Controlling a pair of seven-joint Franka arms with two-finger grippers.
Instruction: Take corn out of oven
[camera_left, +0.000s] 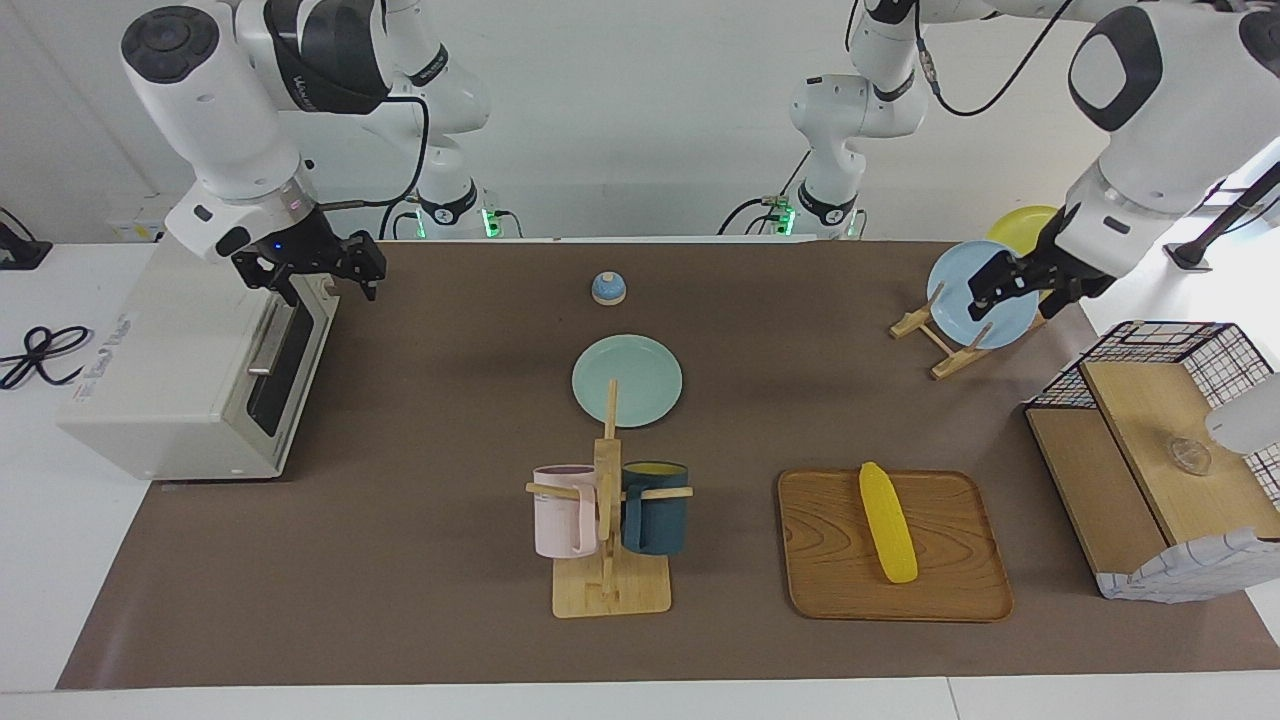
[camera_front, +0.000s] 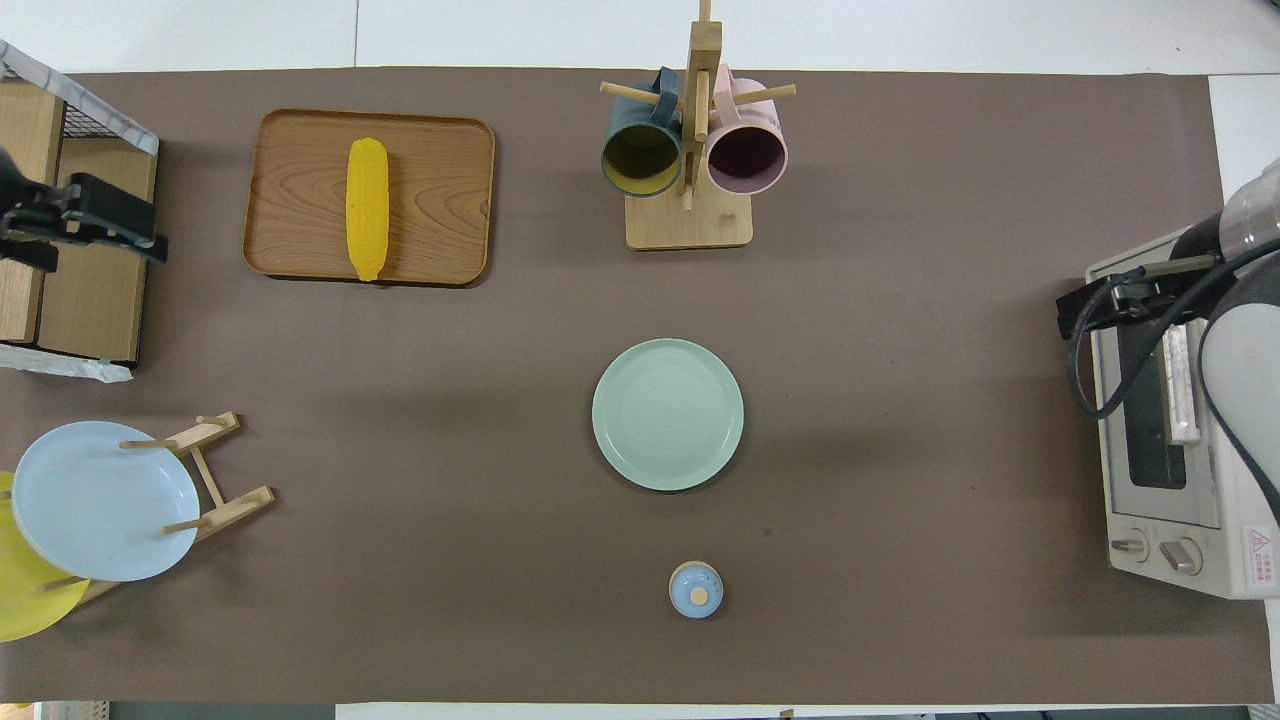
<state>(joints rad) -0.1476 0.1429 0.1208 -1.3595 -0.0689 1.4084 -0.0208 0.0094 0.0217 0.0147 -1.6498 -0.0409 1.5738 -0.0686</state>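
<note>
A brown mat covers my white table. Nearest my bases sits a small blue bell, and farther out the pale green plate. At my right arm's end stands the oven, its door shut. My right gripper hangs over the door's top edge, fingers apart, holding nothing. At my left arm's end, my left gripper is raised over the table, fingers apart and empty. Farthest from me, the corn lies crosswise on the wooden tray, beside the mug stand.
</note>
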